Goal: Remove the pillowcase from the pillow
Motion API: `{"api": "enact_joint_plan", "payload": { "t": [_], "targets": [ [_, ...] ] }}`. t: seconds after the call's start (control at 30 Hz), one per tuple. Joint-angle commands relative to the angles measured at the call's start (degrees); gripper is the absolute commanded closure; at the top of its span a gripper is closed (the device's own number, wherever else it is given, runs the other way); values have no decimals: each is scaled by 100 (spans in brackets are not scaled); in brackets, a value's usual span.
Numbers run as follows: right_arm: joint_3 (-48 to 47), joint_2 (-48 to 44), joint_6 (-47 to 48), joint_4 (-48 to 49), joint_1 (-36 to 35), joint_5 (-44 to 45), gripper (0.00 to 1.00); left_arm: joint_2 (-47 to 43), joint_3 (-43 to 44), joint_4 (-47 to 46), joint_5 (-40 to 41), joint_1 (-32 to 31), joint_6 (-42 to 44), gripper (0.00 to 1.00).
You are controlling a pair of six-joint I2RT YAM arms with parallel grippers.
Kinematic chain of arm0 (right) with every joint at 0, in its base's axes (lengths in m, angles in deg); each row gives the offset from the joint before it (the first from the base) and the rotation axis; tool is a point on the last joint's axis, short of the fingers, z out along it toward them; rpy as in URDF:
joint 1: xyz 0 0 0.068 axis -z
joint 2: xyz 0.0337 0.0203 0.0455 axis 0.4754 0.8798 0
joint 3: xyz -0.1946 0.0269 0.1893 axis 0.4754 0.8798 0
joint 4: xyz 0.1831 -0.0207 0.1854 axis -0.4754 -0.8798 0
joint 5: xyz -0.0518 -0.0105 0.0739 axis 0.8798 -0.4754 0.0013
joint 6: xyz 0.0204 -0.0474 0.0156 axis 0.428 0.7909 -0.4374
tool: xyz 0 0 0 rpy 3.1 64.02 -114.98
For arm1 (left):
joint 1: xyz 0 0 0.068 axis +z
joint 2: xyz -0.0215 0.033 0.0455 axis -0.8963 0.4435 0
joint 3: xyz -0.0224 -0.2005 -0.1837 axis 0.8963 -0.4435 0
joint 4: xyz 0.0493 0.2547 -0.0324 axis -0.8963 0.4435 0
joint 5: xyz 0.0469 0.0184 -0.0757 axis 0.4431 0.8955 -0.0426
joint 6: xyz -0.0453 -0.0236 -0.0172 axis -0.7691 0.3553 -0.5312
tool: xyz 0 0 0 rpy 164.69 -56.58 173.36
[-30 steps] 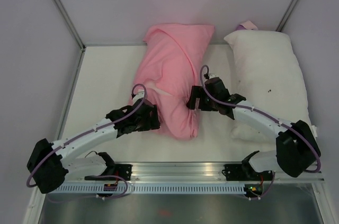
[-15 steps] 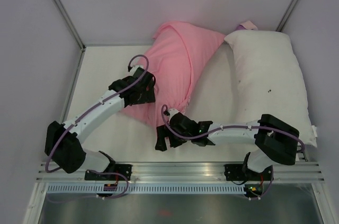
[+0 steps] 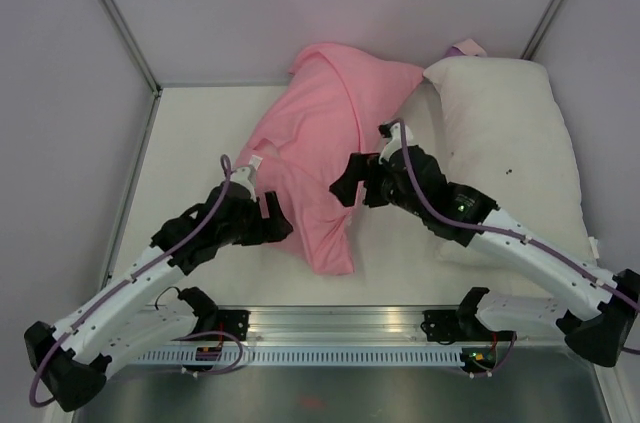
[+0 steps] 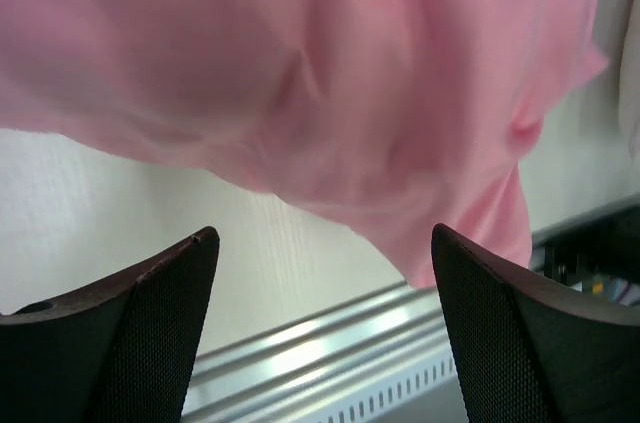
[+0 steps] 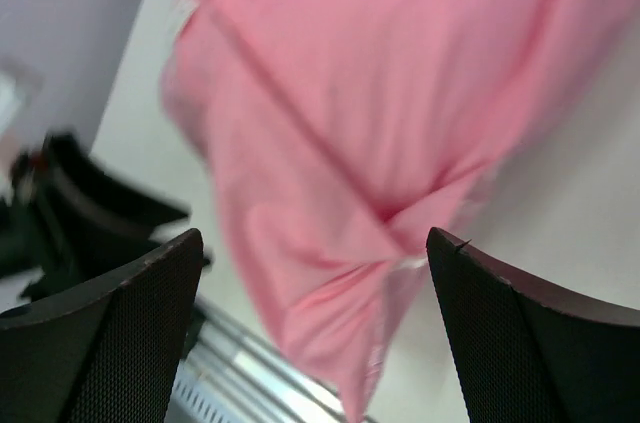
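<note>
The pink pillowcase lies rumpled across the middle of the table, its narrow end pointing at the near edge. A white pillow shows beside it; whatever fills the case is hidden. My left gripper is open at the case's near left edge. In the left wrist view nothing is between the jaws and the pink fabric hangs beyond them. My right gripper is open at the case's right side. In the right wrist view the jaws stand wide over a bunched pink fold.
A white pillow with small dark specks lies along the right side, under my right arm. A metal rail runs along the near edge. Grey walls close the back and sides. The left arm shows in the right wrist view.
The left arm has pulled back toward the near edge. The right arm has swung from the front edge up to the case's right side. The case now spreads further toward the near edge.
</note>
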Motion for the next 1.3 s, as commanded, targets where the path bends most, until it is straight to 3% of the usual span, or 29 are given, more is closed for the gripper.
{"api": "enact_joint_plan", "payload": {
  "t": [0.0,0.03,0.13,0.37,0.57,0.63,0.7,0.77,0.8,0.83,1.03,1.27],
  "targets": [
    [-153,125,505,-636,975,-229,2,131,-376,-767,-1061,-702,-883,9],
    [-215,247,567,-609,1142,-343,2,184,-368,-768,-833,-1130,-999,6],
    [-330,458,638,-425,1722,-731,2,316,-490,-1005,-892,-1485,-1525,1],
    [12,538,418,94,1900,-1337,2,500,-1299,-2225,-910,-1653,-2686,0],
    [65,573,374,182,1900,-1373,2,1395,-1343,-2866,-1015,-1680,-2731,1],
    [30,608,374,182,1899,-1373,2,1493,-1510,-3210,-980,-1724,-2757,7],
    [-14,661,383,191,1891,-1407,2,1581,-1711,-3571,-928,-1732,-2731,21],
    [-127,784,427,165,1891,-1478,2,1608,-1835,-3642,-831,-1741,-2688,56],
    [-180,897,514,130,1891,-1495,2,1591,-1992,-3738,-840,-1741,-2678,87],
    [-242,951,593,86,1865,-1487,2,1556,-2098,-3791,-848,-1741,-2661,97],
    [-1120,1680,1288,-292,1496,-1426,3,897,-3170,-4371,-1085,-1759,-2564,98],
    [-1981,2681,1543,-538,942,-1355,8,-114,-3848,-4143,-910,-1759,-2582,98]
  ]
}}
